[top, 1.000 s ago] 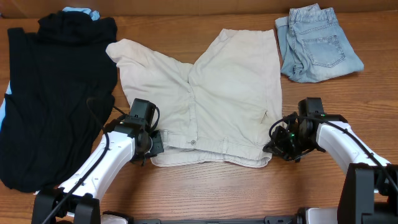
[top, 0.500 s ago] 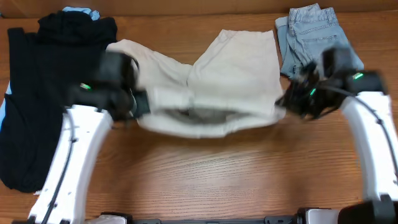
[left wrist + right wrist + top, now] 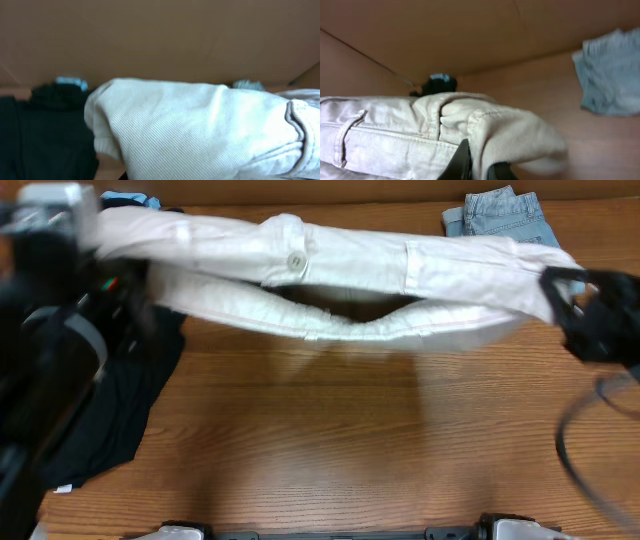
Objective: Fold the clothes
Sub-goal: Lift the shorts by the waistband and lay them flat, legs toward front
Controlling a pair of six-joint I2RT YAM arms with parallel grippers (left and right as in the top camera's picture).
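Motion blur smears the left arm, so the left claw is hard to make out; it is closed, pinching one end of the cream shorts. The right claw is clamped on the other end. The shorts hang stretched in the air across the far side, hiding part of the denim shorts and the black garment. Below lies the wooden surface, and a brown wall stands behind.

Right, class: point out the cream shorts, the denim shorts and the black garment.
cream shorts (image 3: pixel 350 265), overhead view, middle of the lifted waistband.
denim shorts (image 3: pixel 495 215), overhead view, its visible upper part.
black garment (image 3: pixel 135 390), overhead view, its lower part in the picture.
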